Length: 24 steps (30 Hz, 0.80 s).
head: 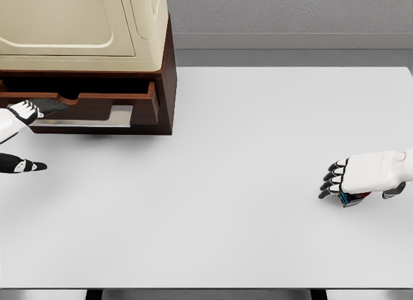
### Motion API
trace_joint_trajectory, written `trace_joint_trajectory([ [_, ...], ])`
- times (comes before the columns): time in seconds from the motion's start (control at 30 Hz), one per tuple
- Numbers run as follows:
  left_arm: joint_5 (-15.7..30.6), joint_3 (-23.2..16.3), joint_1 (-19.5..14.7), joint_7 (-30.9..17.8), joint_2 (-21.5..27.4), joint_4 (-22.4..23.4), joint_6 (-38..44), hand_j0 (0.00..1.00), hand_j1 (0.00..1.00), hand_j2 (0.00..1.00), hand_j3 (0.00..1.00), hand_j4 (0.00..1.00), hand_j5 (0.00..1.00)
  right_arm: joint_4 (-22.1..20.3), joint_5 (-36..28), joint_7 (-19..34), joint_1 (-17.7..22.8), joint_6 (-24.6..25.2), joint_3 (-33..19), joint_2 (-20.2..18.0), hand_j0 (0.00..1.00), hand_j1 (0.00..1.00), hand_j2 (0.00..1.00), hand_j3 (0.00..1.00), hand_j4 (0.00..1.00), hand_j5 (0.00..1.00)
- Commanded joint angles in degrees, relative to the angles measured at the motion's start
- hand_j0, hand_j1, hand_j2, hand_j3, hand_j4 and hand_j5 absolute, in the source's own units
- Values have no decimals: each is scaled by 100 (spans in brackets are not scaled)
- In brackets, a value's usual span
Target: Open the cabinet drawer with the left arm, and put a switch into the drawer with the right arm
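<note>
Switch (353, 198) clasped under right robot hand (361, 177) on worktop (232, 151); left robot hand (26, 111), fingers outstretched at drawer (97, 106) front. Drawer should be pulled straight, fully out.

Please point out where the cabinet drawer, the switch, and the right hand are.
cabinet drawer (97, 106): head view, on its brown front panel.
switch (352, 198): head view, on the part showing under the fingers.
right hand (371, 172): head view, on its white back.

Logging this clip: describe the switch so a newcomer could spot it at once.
On the white table, look near the right edge, at the white right hand. The small dark switch with a blue edge sits under its curled fingers, the table's only loose item.
</note>
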Motion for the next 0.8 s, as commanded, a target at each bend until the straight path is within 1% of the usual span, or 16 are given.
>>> trace_joint_trajectory([
  [0.0, 29, -30, 0, 3, 7, 10, 9, 100, 100, 100, 100, 100, 100, 0, -21, -1, 0, 9, -4, -12, 100, 100, 100, 100, 100, 100],
  [0.13, 20, -47, -9, 3, -2, 19, 9, 100, 100, 100, 100, 100, 100, 0, -21, -1, 0, 9, -4, -20, 100, 100, 100, 100, 100, 100],
  [0.17, 12, -56, -9, 3, -10, 98, 9, 100, 100, 100, 100, 100, 100, 0, -12, -1, 0, 9, -4, -20, 100, 100, 100, 100, 100, 100],
  [0.3, 12, -170, -26, 3, -19, 98, 9, 100, 100, 100, 100, 100, 100, 0, -3, -1, 0, 9, -4, -29, 100, 100, 100, 100, 100, 100],
  [0.53, 3, -206, -35, 3, -46, 98, 9, 100, 100, 100, 100, 100, 100, -9, -3, -1, 0, 9, -4, -20, 100, 100, 100, 100, 100, 100],
  [0.6, 3, -214, -35, 3, -54, 142, 9, 100, 100, 100, 100, 100, 100, -9, -3, -1, 0, 9, -4, -20, 95, 95, 95, 95, 95, 95],
  [0.63, 3, -214, -35, 3, -54, 142, 9, 100, 100, 100, 100, 100, 100, -9, -3, -1, 0, 9, -4, -20, 94, 94, 94, 94, 94, 94],
  [0.67, 3, -214, -35, 3, -54, 142, 9, 100, 100, 100, 100, 100, 100, -9, -3, -1, 0, 9, -12, -20, 96, 96, 96, 96, 96, 96],
  [0.7, -6, -214, -44, 3, -63, 142, 9, 100, 100, 100, 100, 100, 100, -9, -12, -1, 0, 9, -4, -20, 100, 100, 100, 100, 100, 100],
  [0.77, -6, -223, -44, 3, -72, 142, 9, 100, 100, 100, 100, 100, 100, -9, -12, -1, 0, 9, -4, -20, 100, 100, 100, 100, 100, 100],
])
